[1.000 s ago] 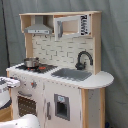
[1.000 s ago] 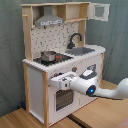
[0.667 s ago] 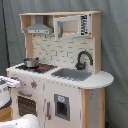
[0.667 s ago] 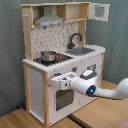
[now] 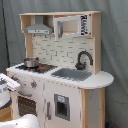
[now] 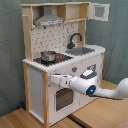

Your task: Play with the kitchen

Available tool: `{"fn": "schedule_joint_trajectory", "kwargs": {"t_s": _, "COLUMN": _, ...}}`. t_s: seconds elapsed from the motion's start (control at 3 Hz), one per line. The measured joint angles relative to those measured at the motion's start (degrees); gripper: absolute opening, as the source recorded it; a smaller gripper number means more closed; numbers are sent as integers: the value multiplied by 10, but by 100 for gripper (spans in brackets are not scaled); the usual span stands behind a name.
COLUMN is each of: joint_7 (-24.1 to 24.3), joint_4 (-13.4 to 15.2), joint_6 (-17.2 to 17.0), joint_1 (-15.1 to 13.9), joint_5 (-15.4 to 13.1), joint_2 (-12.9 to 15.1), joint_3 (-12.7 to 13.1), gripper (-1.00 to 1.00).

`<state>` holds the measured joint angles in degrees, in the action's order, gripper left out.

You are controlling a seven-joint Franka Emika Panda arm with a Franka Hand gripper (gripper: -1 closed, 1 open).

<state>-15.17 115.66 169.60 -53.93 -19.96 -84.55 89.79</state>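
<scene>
Reaching across the kitchen (image 6: pixel 65 65) front, the arm (image 6: pixel 95 87) in the second exterior view has its gripper (image 6: pixel 54 80) against the panel above the oven door (image 6: pixel 62 99); whether the fingers are apart or together cannot be told. That toy stands on a wood floor (image 6: pixel 100 112) before a grey curtain (image 6: pixel 10 50). A pot (image 5: pixel 31 62) sits on the stovetop, a black faucet (image 5: pixel 83 59) beside the grey sink (image 5: pixel 71 74), and the hood (image 5: pixel 38 27) hangs above. Part of the arm shows at the first exterior view's left.

Grey curtain backdrop (image 5: pixel 115 50) behind, light wooden floor (image 6: pixel 30 120) below.
</scene>
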Motion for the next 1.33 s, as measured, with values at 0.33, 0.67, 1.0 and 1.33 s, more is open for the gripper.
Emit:
{"fn": "schedule_joint_trajectory", "kwargs": {"t_s": 0.33, "joint_7": 62, "joint_4": 0, "joint_6": 0, "joint_1": 0, "joint_5": 1, "joint_2": 4, "joint_3": 1, "gripper": -100}}
{"fn": "schedule_joint_trajectory", "kwargs": {"t_s": 0.67, "joint_7": 134, "joint_4": 1, "joint_6": 0, "joint_1": 0, "joint_5": 1, "joint_2": 5, "joint_3": 1, "gripper": -100}}
{"fn": "schedule_joint_trajectory", "kwargs": {"t_s": 1.0, "joint_7": 208, "joint_4": 1, "joint_6": 0, "joint_1": 0, "joint_5": 1, "joint_2": 5, "joint_3": 2, "gripper": -100}}
{"fn": "schedule_joint_trajectory", "kwargs": {"t_s": 1.33, "joint_7": 276, "joint_4": 2, "joint_6": 0, "joint_1": 0, "joint_5": 1, "joint_2": 5, "joint_3": 2, "gripper": -100}}
